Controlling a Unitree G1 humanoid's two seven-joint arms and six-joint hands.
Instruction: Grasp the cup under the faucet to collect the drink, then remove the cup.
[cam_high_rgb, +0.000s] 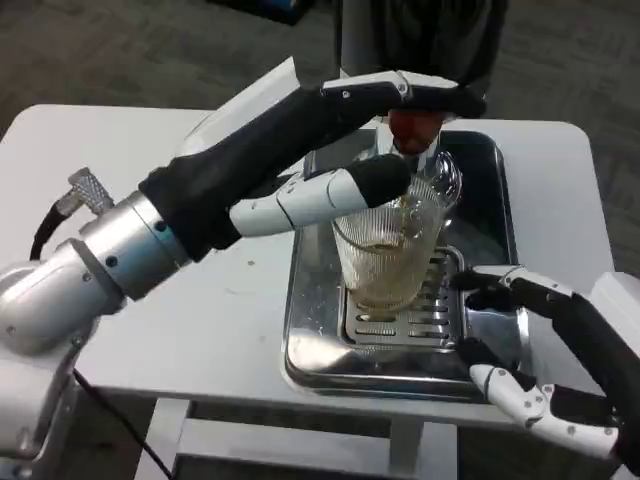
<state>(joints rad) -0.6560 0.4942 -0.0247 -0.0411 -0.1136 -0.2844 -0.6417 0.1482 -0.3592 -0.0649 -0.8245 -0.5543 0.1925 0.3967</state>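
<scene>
A ribbed clear glass cup (385, 255) stands on the slotted grate (400, 322) of a steel drip tray (308, 335), right under the chrome faucet (443, 178). Some amber drink sits in its lower part. My left hand (385, 140) reaches in from the left and grips the faucet's red handle (412, 127): its upper fingers (420, 95) lie over the top, and its thumb (345, 192) lies below, well above the cup's rim. My right hand (525, 345) hovers at the tray's front right corner, fingers spread, a little right of the cup and not touching it.
The dark dispenser body (420, 35) rises behind the tray. The white table (230, 300) stretches to the left of the tray, its front edge close below. My left forearm (130, 245) crosses the table's left half.
</scene>
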